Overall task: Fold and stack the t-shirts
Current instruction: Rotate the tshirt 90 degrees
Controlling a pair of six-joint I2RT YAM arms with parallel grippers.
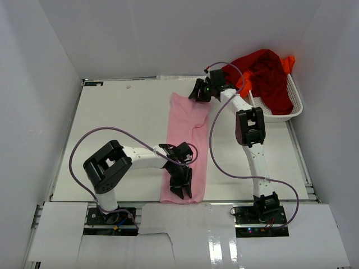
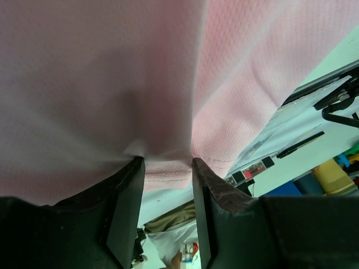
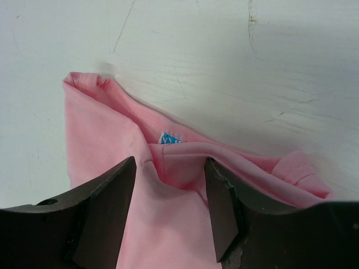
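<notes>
The light pink t-shirt (image 1: 188,131) lies on the table as a long narrow strip running from front to back. My left gripper (image 1: 180,188) is at its near end. In the left wrist view its jaws stand apart, with the tips (image 2: 166,162) against the shirt's hem (image 2: 168,174). My right gripper (image 1: 199,92) is at the far end, open (image 3: 168,168), straddling the collar fold just below the blue label (image 3: 170,139). A dark red t-shirt (image 1: 269,73) and a bright orange t-shirt (image 1: 288,63) are heaped in the basket.
The white mesh basket (image 1: 280,116) stands at the back right corner of the table, right of my right arm. White walls close in the table on the left, back and right. The pink shirt's near hem reaches the table's front edge (image 1: 112,200).
</notes>
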